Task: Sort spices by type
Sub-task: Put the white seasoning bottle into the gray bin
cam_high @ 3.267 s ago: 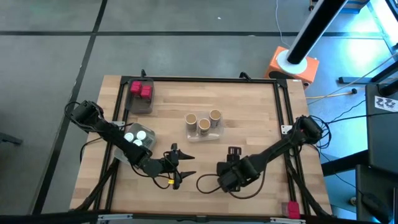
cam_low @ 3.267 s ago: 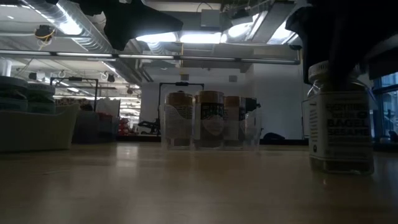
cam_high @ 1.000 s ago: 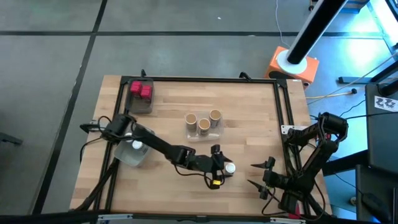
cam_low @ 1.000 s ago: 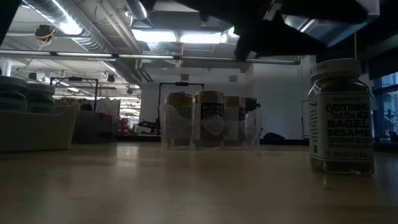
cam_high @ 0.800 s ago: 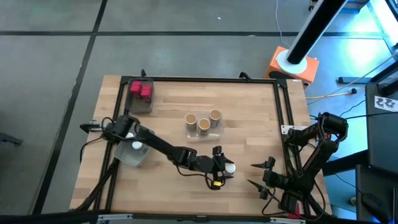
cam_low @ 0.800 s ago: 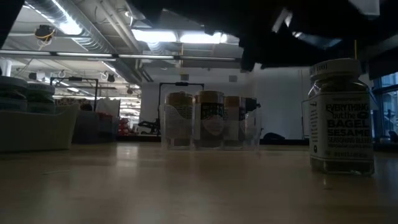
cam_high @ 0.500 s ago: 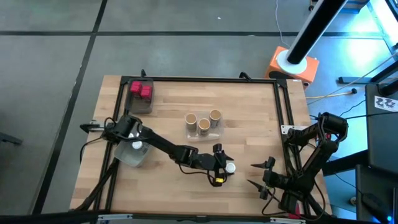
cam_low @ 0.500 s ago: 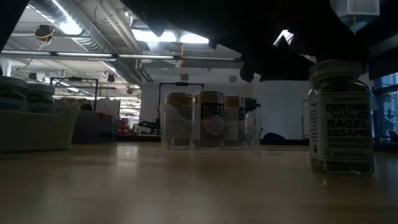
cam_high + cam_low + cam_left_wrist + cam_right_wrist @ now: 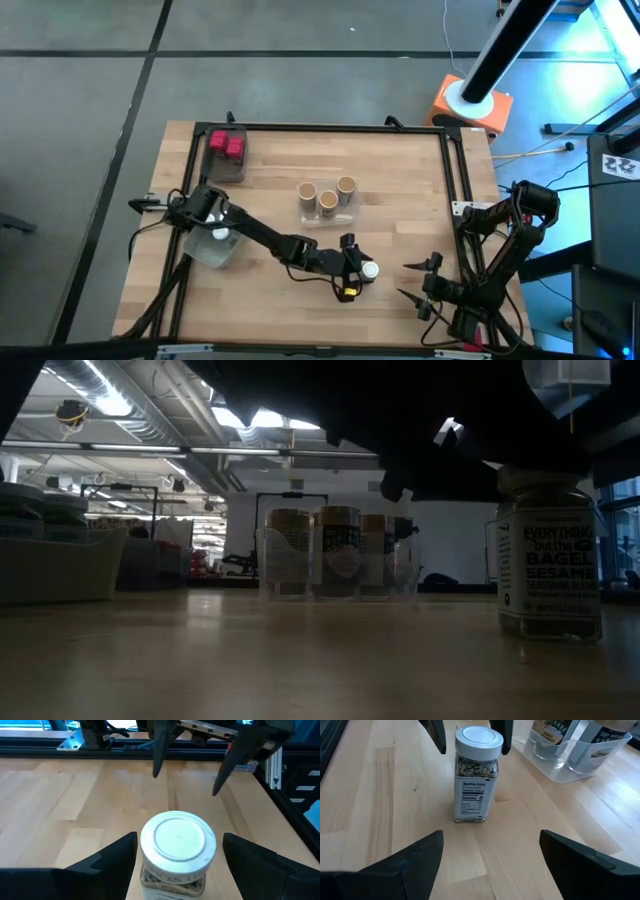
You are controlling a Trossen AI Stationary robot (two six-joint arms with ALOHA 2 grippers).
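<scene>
I have a white-capped jar (image 9: 370, 269) standing upright on the bare wood near the front middle of the table (image 9: 400, 170): a clear squarish body full of speckled seasoning, a round white lid, and a label reading "Everything but the Bagel Sesame" in the low view (image 9: 549, 550). My left arm reaches diagonally across the table from its base at the left edge, wrist low, and the left gripper (image 9: 358, 270) sits over that jar with its fingers spread wide, one on each side of the lid (image 9: 178, 839), not touching it as far as I can see. The right gripper (image 9: 412, 281) waits near the front right corner, also spread wide and holding nothing, pointed back toward the jar (image 9: 476, 774). Three tan cork-topped jars (image 9: 327, 196) stand in a clear tray (image 9: 335, 215) at mid-table, two red jars (image 9: 227, 146) sit in a tray at the back left, and more white-capped jars rest in a tray by the left edge.
</scene>
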